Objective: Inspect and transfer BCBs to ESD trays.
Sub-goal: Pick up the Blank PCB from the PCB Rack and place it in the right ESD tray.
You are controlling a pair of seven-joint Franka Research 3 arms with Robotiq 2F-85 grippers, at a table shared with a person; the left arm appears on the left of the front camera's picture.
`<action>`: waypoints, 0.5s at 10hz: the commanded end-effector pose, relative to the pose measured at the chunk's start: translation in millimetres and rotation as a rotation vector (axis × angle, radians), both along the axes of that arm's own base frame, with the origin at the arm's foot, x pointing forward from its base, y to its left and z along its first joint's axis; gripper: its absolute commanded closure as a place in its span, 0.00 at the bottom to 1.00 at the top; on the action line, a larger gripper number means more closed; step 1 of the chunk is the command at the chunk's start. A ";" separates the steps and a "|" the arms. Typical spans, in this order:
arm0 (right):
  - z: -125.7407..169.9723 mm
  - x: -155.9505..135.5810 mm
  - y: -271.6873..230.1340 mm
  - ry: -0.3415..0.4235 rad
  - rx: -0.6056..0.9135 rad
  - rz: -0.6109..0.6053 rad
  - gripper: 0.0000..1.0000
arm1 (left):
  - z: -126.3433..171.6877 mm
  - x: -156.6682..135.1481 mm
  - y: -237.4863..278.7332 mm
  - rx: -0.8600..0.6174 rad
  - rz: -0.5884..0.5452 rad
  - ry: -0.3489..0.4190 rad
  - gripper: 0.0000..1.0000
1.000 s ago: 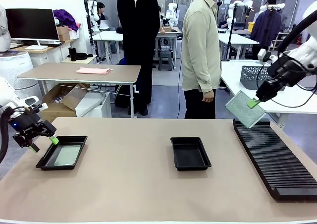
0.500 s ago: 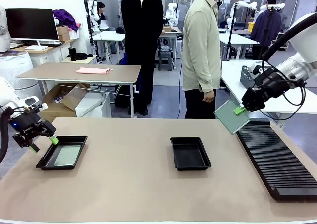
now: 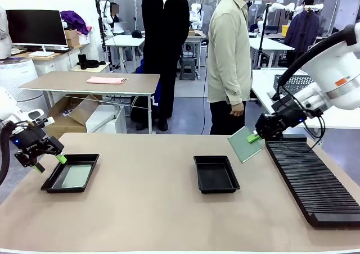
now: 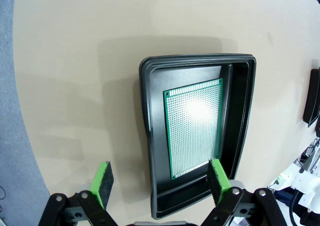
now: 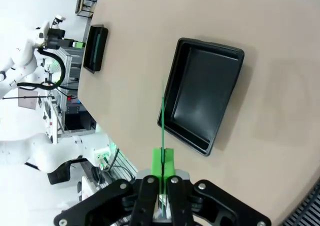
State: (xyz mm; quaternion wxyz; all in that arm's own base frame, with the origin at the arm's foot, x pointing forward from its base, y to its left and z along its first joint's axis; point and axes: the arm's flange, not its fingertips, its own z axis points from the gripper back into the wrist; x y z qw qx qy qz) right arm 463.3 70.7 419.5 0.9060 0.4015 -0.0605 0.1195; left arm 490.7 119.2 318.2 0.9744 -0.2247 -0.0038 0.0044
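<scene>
Pinching a BCB (image 3: 244,145) by one edge, the right gripper (image 3: 254,136) holds it tilted above the table (image 3: 152,209), just right of the empty middle ESD tray (image 3: 216,174). Levelling it squarely over that floor before lowering should prevent catching a rim.
</scene>
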 end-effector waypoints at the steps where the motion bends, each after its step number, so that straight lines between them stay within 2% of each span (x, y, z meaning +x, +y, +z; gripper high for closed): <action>1: -17.1 0.5 23.8 0.017 0.015 -0.068 0.98 | 0.6 -0.3 1.5 0.000 -0.001 -0.006 0.00; 5: -60.2 6.0 54.9 0.071 0.053 -0.100 0.98 | 0.6 -0.3 1.5 0.000 -0.001 -0.006 0.00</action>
